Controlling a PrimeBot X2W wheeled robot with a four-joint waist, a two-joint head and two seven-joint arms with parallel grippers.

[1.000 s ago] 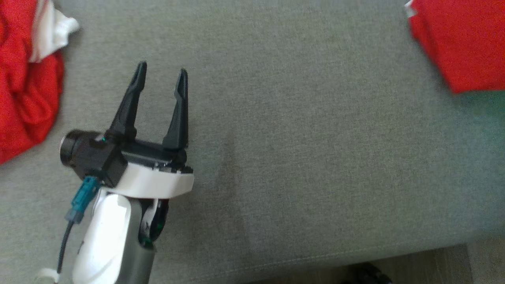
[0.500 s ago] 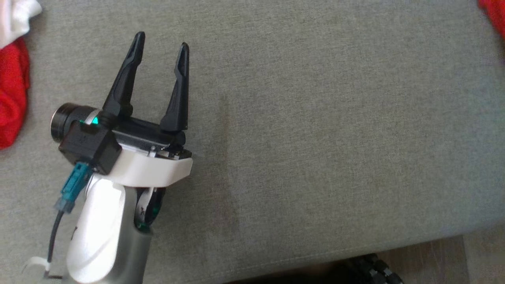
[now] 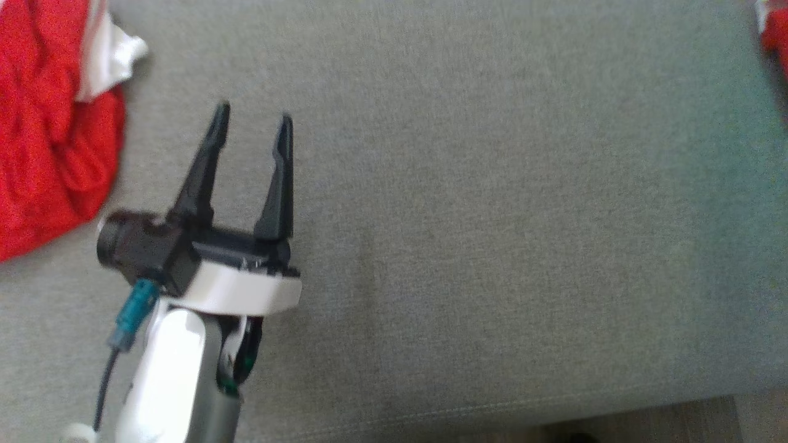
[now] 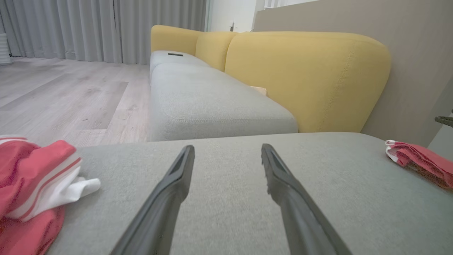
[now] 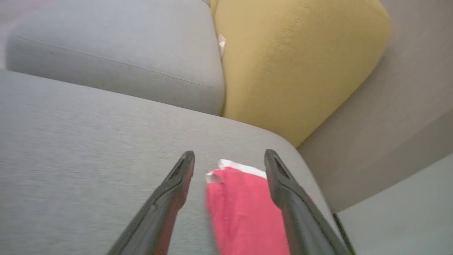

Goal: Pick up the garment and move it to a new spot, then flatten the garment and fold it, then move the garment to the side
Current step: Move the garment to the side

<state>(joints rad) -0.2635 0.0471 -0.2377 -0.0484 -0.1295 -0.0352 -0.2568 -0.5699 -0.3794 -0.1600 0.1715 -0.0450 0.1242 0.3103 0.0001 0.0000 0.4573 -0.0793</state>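
Folded garment: red with white trim, laid flat at the far right corner of the grey seat cushion. It is judged light, soft and limp, and best pinched at a folded edge through all layers. Right gripper: fingers are held apart above it, and nothing is gripped. Left gripper: spread and empty, near the crumpled red-and-white garment at the left edge.

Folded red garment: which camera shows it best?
Right wrist view: the folded red garment lies large, framed by the open right gripper. Head view catches a corner sliver; left wrist view, a small side-on strip.
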